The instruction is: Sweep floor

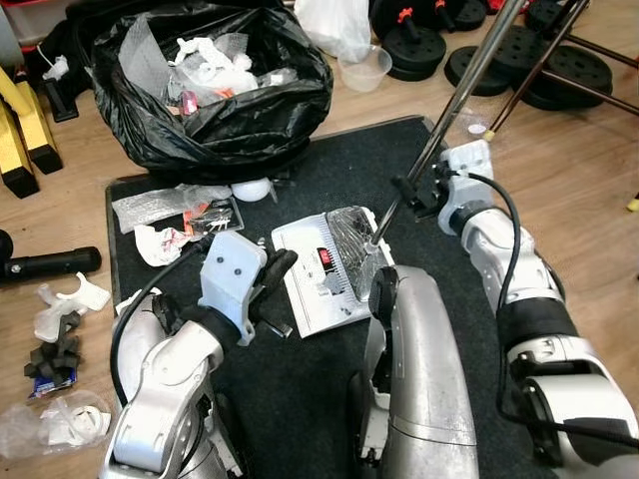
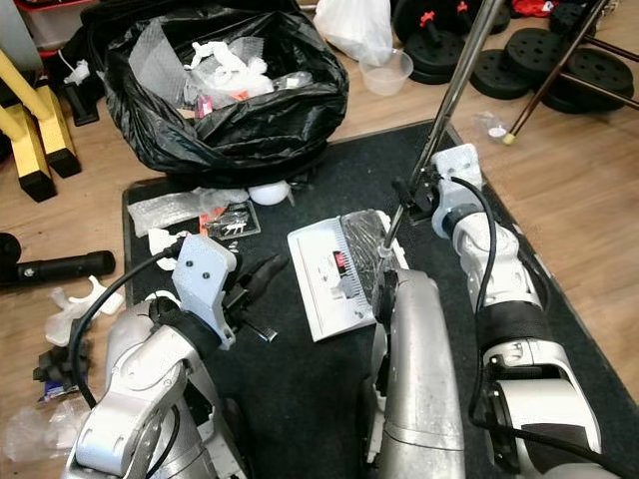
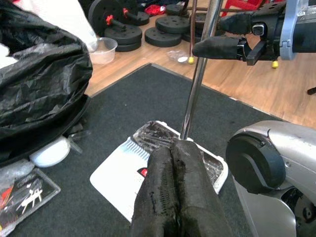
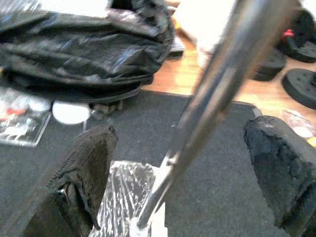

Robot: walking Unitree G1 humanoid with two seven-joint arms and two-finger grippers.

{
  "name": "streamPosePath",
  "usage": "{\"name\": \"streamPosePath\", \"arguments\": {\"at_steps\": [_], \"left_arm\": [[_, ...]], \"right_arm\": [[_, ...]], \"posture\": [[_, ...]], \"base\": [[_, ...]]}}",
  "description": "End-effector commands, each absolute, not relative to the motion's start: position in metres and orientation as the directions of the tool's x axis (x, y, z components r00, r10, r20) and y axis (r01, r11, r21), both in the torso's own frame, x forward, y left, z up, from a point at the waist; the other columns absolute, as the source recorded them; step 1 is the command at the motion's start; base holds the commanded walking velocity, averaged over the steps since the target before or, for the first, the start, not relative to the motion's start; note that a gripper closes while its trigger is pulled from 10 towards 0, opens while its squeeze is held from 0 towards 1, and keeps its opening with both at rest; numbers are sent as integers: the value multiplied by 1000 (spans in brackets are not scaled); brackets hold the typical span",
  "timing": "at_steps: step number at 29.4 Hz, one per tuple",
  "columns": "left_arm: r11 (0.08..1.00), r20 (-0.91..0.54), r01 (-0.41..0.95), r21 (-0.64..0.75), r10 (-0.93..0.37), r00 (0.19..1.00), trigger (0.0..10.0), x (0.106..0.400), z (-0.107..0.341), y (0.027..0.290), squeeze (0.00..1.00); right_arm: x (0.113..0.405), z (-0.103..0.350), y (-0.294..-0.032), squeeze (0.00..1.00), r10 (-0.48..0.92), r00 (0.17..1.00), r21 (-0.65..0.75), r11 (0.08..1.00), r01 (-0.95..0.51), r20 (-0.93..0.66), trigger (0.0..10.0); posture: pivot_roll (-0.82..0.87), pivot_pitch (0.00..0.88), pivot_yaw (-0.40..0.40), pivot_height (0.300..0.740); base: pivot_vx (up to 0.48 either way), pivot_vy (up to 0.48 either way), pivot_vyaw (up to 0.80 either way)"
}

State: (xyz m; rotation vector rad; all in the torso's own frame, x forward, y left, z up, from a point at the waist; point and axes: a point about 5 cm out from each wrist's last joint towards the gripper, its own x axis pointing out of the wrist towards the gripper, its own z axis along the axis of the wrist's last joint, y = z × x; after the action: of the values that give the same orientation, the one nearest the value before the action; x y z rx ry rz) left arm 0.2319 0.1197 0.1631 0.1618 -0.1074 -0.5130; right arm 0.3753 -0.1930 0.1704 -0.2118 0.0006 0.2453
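Observation:
A white dustpan [image 1: 305, 274] lies on the black mat [image 1: 379, 160] with crumpled clear plastic [image 1: 351, 242] in it. Its long metal pole [image 1: 457, 105] slants up to the right. My right gripper [image 4: 180, 163] is open, its two fingers wide apart with the pole between them, partway up the handle. My left gripper [image 1: 275, 277] is shut with nothing seen between its fingers [image 3: 173, 197], just left of the dustpan. A black rubbish bag [image 1: 215, 95] holding white and clear litter stands open behind the mat.
Loose litter lies on the mat's left part: plastic wrap [image 1: 160, 205], crumpled paper [image 1: 158, 244], a white ball [image 1: 252, 190]. More scraps [image 1: 65, 309] lie on the wood floor at left. Weight plates [image 1: 569, 70], a plastic cup [image 1: 364, 68] and yellow legs [image 1: 25, 130] border the area.

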Motion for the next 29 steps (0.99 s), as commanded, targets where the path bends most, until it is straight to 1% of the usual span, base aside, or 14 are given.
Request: {"name": "streamPosePath", "arguments": {"at_steps": [1, 2, 4, 5, 9, 10, 15, 16, 18, 19, 24, 25, 27, 29], "left_arm": [[860, 46, 484, 164, -497, 867, 10000, 229, 161, 119, 0], [860, 42, 484, 162, -496, 867, 10000, 227, 161, 119, 0], [860, 42, 484, 162, -496, 867, 10000, 227, 161, 119, 0], [860, 34, 485, 160, -496, 868, 10000, 224, 162, 121, 0], [859, 31, 487, 160, -497, 867, 10000, 222, 162, 121, 0], [858, 27, 488, 160, -498, 867, 10000, 220, 163, 121, 0], [858, 20, 489, 160, -498, 867, 10000, 218, 164, 121, 0], [857, 16, 489, 161, -497, 867, 10000, 216, 165, 122, 0], [857, 16, 489, 161, -497, 867, 10000, 216, 165, 122, 0], [857, 13, 489, 162, -497, 867, 10000, 214, 165, 122, 0], [858, 10, 489, 161, -496, 868, 10000, 211, 166, 123, 0], [860, 6, 487, 156, -493, 870, 10000, 206, 168, 124, 0], [860, 6, 487, 156, -493, 870, 10000, 206, 168, 124, 0], [862, 2, 484, 148, -490, 872, 10000, 195, 171, 127, 0]], "right_arm": [[374, 165, -192, 0, 252, 967, -223, 941, -255, -45, 10000], [376, 165, -193, 0, 263, 964, -248, 931, -267, -49, 10000], [376, 165, -193, 0, 263, 964, -248, 931, -267, -49, 10000], [381, 170, -200, 0, 258, 965, -281, 924, -261, -46, 10000], [383, 174, -202, 0, 251, 967, -292, 923, -250, -37, 10000], [385, 178, -205, 0, 230, 973, -298, 928, -225, -22, 10000], [390, 189, -209, 0, 186, 982, -277, 945, -171, 28, 10000], [393, 196, -210, 0, 174, 983, -243, 958, -155, 60, 10000], [393, 196, -210, 0, 174, 983, -243, 958, -155, 60, 10000], [396, 202, -208, 0, 174, 981, -217, 964, -153, 82, 10000], [398, 208, -205, 0, 184, 978, -197, 967, -161, 103, 10000], [401, 213, -198, 0, 203, 972, -181, 967, -179, 123, 10000], [401, 213, -198, 0, 203, 972, -181, 967, -179, 123, 10000], [406, 221, -190, 0, 221, 964, -156, 968, -198, 146, 10000]], "posture": [[-63, 307, -103, 330], [-59, 305, -104, 330], [-59, 305, -104, 330], [-51, 305, -94, 330], [-50, 309, -93, 330], [-47, 316, -89, 330], [-42, 329, -85, 330], [-39, 336, -84, 330], [-39, 336, -84, 330], [-34, 351, -84, 330], [-29, 364, -82, 330], [-17, 394, -81, 330], [-17, 394, -81, 330], [-5, 432, -80, 330]], "base": [[0, 0, 0], [0, 0, 0], [0, 0, 0], [0, 0, 0], [0, 0, 0], [0, 0, 0], [0, 0, 0], [0, 0, 0], [0, 0, 0], [0, 0, 0], [0, 0, 0], [0, 0, 0], [0, 0, 0], [0, 0, 0]]}}
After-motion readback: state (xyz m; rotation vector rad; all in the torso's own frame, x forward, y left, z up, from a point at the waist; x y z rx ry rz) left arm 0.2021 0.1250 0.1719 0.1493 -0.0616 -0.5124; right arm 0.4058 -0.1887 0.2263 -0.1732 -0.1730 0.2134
